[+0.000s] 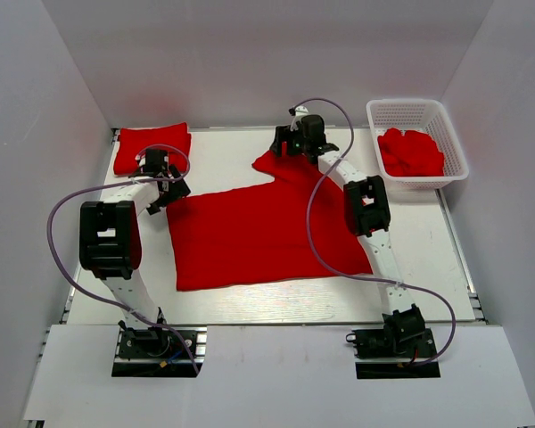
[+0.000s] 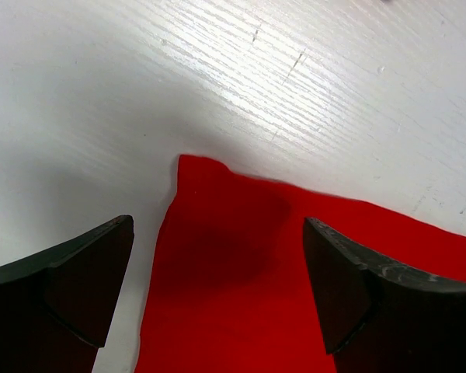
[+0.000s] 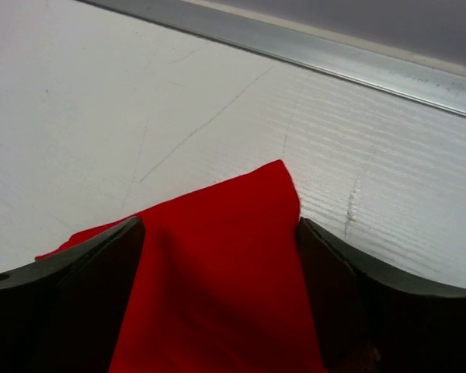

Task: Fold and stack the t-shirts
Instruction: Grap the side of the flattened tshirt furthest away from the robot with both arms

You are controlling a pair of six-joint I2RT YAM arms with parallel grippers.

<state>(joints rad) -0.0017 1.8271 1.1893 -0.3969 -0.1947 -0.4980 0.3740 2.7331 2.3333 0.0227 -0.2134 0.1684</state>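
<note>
One red t-shirt (image 1: 259, 234) lies spread flat mid-table. My left gripper (image 1: 167, 193) hovers over its far left corner, open; in the left wrist view that corner (image 2: 217, 233) lies on the table between the wide-apart fingers of the left gripper (image 2: 217, 225). My right gripper (image 1: 287, 145) is at the shirt's far sleeve. In the right wrist view the sleeve (image 3: 225, 256) fills the gap of the right gripper (image 3: 219, 225), whose jaws stand wide on either side of it, not pinching it. A folded t-shirt (image 1: 152, 148) lies at the back left.
A white lattice basket (image 1: 410, 106) stands at the back right with a crumpled red t-shirt (image 1: 410, 153) inside. A metal rail (image 3: 334, 62) runs along the table's far edge, just beyond the right gripper. White walls close in the sides.
</note>
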